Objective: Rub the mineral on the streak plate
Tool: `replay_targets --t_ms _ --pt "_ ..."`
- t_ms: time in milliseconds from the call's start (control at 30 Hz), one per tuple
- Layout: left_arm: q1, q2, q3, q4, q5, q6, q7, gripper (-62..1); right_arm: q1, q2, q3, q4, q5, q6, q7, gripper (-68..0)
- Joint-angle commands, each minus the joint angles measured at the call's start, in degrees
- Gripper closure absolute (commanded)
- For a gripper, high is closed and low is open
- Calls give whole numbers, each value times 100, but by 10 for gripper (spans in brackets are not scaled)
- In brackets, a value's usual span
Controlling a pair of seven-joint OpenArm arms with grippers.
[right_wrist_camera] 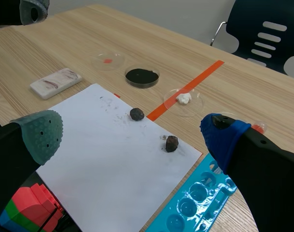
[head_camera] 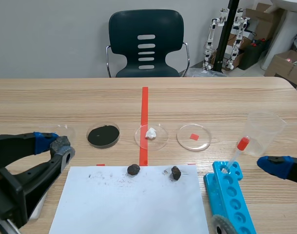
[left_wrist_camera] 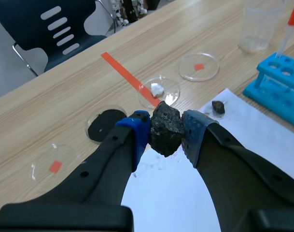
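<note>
Left gripper (left_wrist_camera: 166, 133) clamps a dark mineral (left_wrist_camera: 165, 126).
Right gripper (right_wrist_camera: 132, 137) open, lower right of scene; white streak plate (right_wrist_camera: 56, 82) lies beside paper (right_wrist_camera: 113, 169).

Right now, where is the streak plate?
The right wrist view shows the streak plate flat on the table at the robot's left, beside the white paper and near the petri dish with a red square.

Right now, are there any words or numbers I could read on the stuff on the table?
No text can be read anywhere.
White rectangular streak plate: only smudgy streaks, no letters.
Brown cardboard box behind the table: a coloured label, too small to read.
Blue plastic tube rack: no print visible.
Dark rough mineral lump in the left pincer: no marks.
</note>
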Motion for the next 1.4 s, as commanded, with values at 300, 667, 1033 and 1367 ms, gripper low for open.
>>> replay_targets --t_ms 300,667,1033,1367 --pt "-26 28 120 39 -50 26 -76 -90 50 -2 15 118 24 2 87 -591" --pt "39 28 118 39 -50 26 -79 -90 50 0 15 118 24 2 87 -591" --pt "35 28 118 39 -50 26 -79 -90 50 0 15 118 24 2 87 -591" --pt "17 28 118 39 -48 28 -105 -90 50 0 15 118 24 2 87 -591"
